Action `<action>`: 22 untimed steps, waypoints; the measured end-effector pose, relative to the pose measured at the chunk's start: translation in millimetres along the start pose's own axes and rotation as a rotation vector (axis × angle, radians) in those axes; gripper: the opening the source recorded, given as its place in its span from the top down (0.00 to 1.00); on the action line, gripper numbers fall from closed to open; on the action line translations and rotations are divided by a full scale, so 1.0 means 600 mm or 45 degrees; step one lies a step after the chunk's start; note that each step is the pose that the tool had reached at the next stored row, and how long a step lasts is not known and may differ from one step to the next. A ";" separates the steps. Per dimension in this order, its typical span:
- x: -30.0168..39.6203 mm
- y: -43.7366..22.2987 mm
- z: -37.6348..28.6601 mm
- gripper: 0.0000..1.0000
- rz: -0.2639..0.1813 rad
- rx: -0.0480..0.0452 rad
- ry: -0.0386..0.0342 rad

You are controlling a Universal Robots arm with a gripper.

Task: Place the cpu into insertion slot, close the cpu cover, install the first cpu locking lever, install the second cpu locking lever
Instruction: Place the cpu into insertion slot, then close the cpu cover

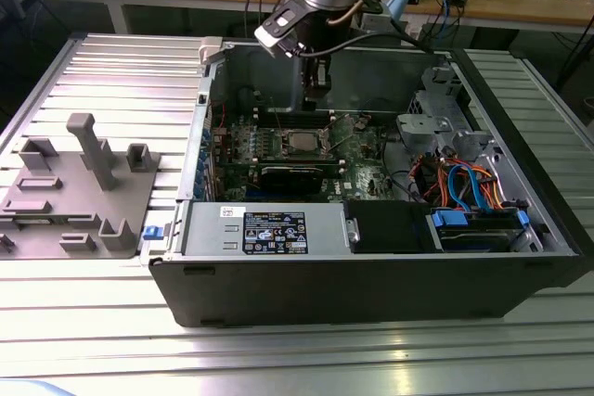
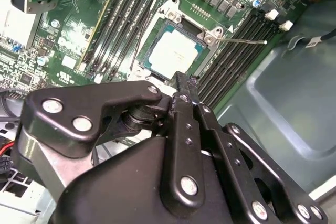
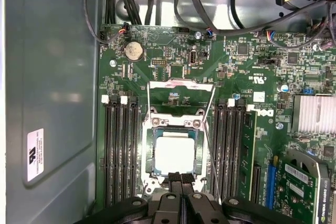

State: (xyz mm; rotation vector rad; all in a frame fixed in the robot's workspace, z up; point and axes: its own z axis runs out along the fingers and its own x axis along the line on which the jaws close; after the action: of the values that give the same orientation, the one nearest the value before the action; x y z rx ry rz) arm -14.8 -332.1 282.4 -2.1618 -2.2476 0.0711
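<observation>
- Claw [image 3: 181, 178] state: your two fingers are pressed together and narrow, with nothing between them, as both wrist views show.
- Task thing: the cpu [image 3: 176, 153] lies flat in the insertion slot [image 3: 152, 171], silvery top up, on the green board inside the open computer case [image 1: 371, 294].
- The cpu cover [image 3: 173, 124] appears to stand open, tilted up off it. The socket's base frame sits around the chip's edges and green board shows through the cover's window.
- Key relation: your fingertips hang over the middle of one side of that frame. The cpu therefore lies just ahead of the tips, not directly under them. You cannot tell from these views whether the tips touch the frame.
- In the exterior view your claw stands above the socket, slightly toward the exterior view's right of the chip.
- A thin wire lever [image 2: 241, 40] runs from the socket's corner tab out across the memory slots [image 2: 231, 61], apart from your tips. Treat it as probably unlatched.
</observation>
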 end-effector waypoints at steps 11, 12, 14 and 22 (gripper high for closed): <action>0.000 0.005 0.000 0.89 0.000 0.000 0.0002; 0.000 0.007 0.000 0.89 0.000 0.000 0.0002; 0.000 0.009 0.000 0.89 0.000 0.000 0.0003; -0.001 0.029 -0.001 0.89 0.000 0.001 0.0002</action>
State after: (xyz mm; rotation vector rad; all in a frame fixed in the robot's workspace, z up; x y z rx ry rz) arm 2.5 -332.2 282.5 -2.1612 -2.2471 0.0720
